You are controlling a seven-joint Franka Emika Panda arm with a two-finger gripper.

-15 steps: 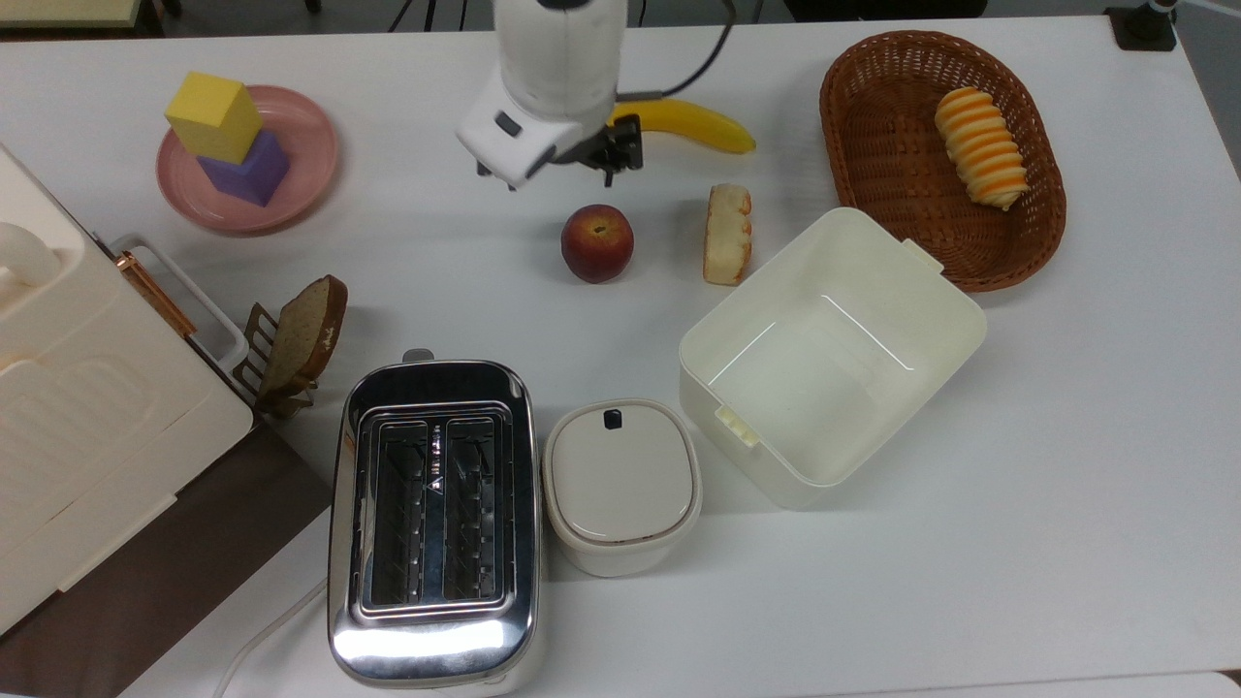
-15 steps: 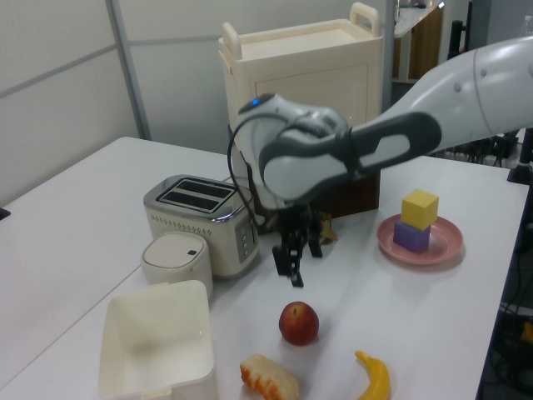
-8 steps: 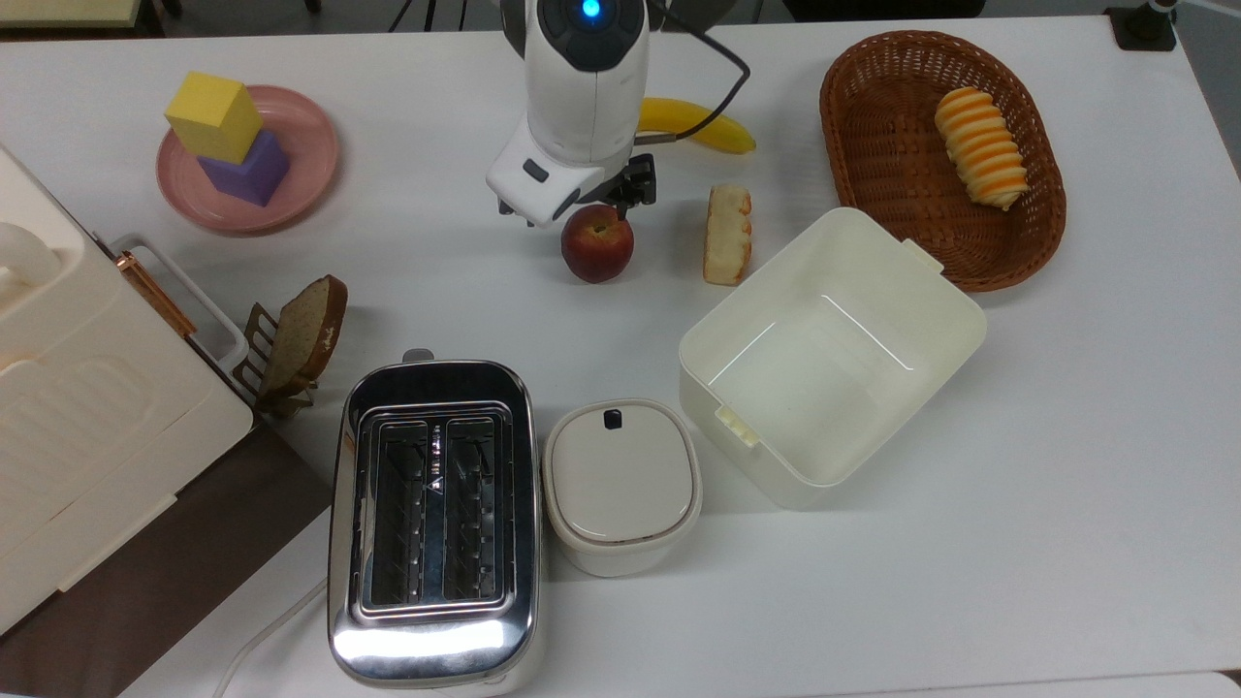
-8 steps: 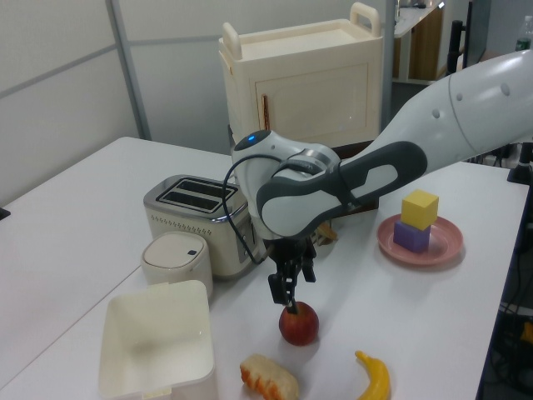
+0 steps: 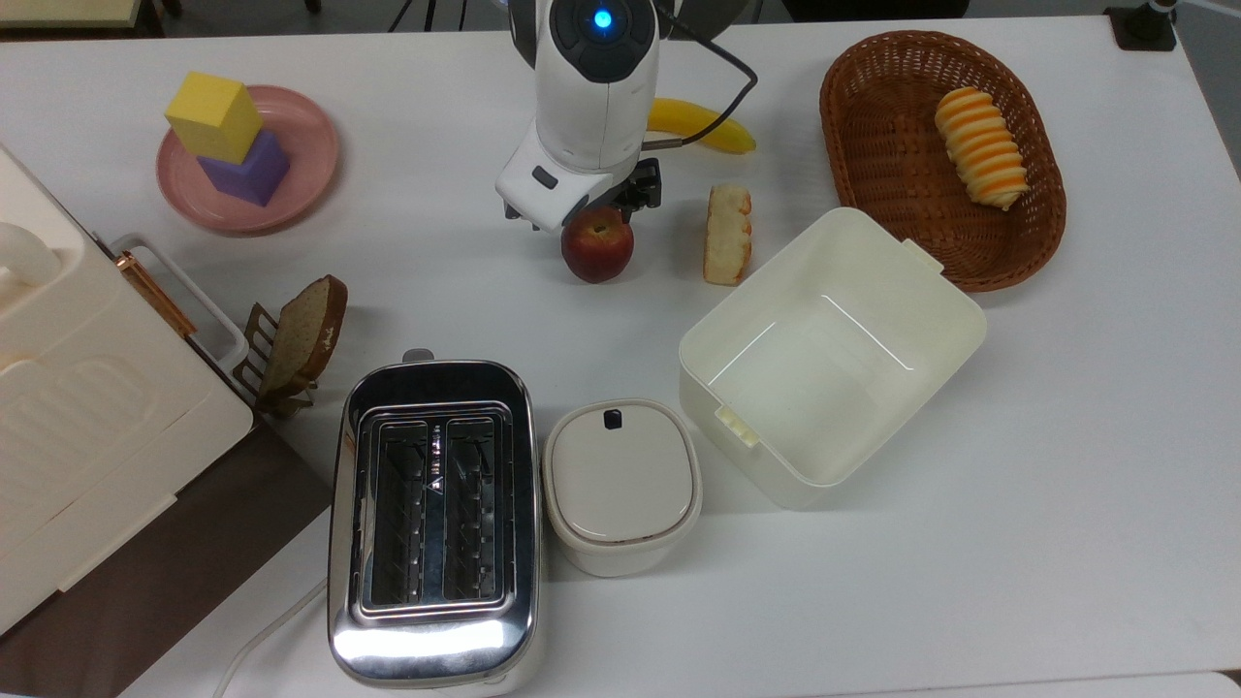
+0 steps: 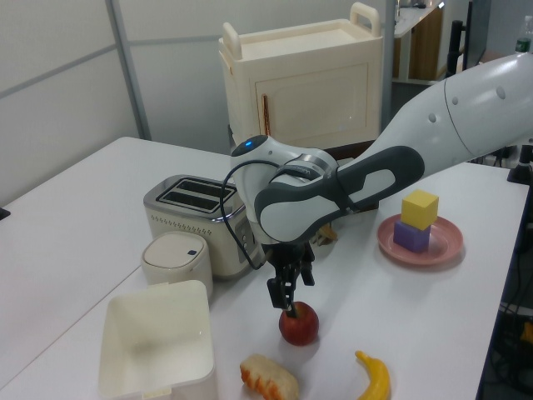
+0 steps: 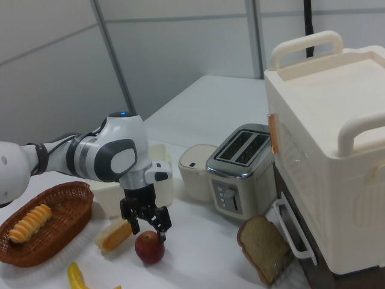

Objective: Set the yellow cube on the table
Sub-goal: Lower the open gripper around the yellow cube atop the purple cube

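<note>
The matte yellow cube (image 5: 214, 116) sits stacked on a purple cube (image 5: 248, 170) on the round pink plate (image 5: 310, 155), well apart from the arm. The black two-finger gripper (image 7: 148, 227) hangs right above the red peach (image 5: 597, 244) on the big white table (image 5: 1066, 436), fingers spread wide, nothing between them. A curved yellow banana (image 5: 700, 124) lies near the arm.

A glossy white Panda arm (image 6: 450, 108) with dark grey joint sections, a glowing blue light on its wrist housing, a black cable looping alongside, and black fingers (image 7: 161, 224) on its gripper (image 7: 147, 227).
</note>
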